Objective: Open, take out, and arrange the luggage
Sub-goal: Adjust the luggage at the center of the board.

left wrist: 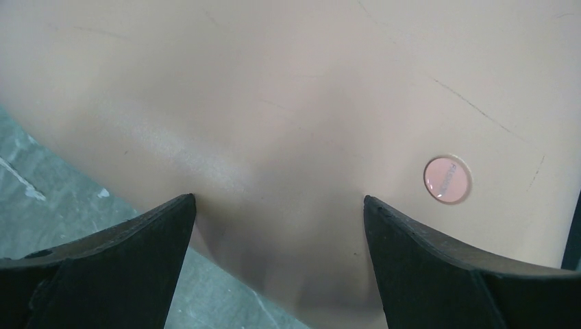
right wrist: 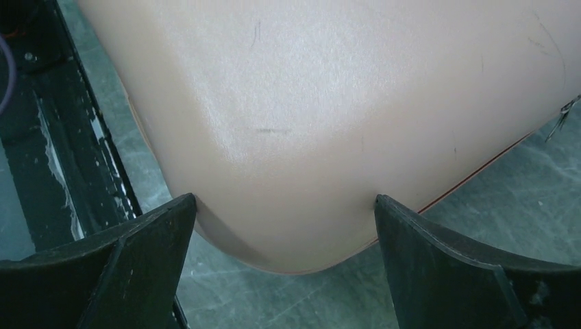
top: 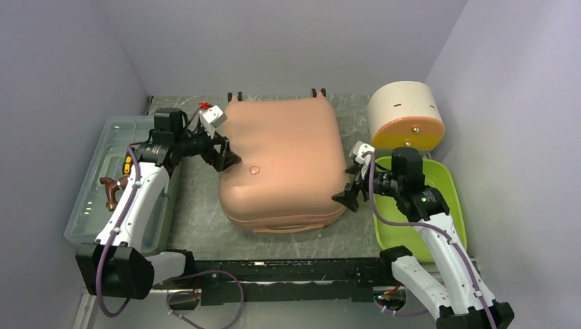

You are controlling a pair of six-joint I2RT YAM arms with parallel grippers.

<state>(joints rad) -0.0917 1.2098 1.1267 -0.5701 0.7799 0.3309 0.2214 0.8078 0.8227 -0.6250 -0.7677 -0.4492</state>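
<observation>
**Item 1, the luggage** [top: 281, 161]: salmon-pink hard-shell case with rounded corners. It lies flat and closed on the grey-green table [top: 199, 226], in the middle of the enclosure. Small black wheels [top: 235, 96] show at its far edge and a moulded handle [top: 288, 227] at its near edge. A small round badge [left wrist: 447, 179] sits on the lid towards its left side. A thin reddish seam [right wrist: 473, 175] runs along the lower edge of the shell.

**Item 2, left gripper** [top: 231, 156]: at the luggage's left edge, about halfway along that side. The black jaws are spread wide with nothing between them but the sloping pink shell seen beyond. The pictures do not settle whether the fingertips [left wrist: 171, 219] touch the shell.

**Item 3, right gripper** [top: 348, 190]: at the luggage's near right corner. The jaws are likewise spread wide and hold nothing. The rounded corner sits framed between the two fingers [right wrist: 411, 226].

**Item 4, clear plastic bin** [top: 85, 205]: left of the luggage, beyond the left arm. A brown object [top: 111, 188] lies inside it, its kind unclear.

**Item 5, lime-green tray** [top: 449, 188]: right of the luggage, partly under the right arm.

**Item 6, cream drum with an orange face** [top: 405, 116]: off the luggage's far right corner, just behind the tray.

**Item 7, black rail** [top: 288, 271]: in front of the luggage's near edge, between the two arm bases.
</observation>
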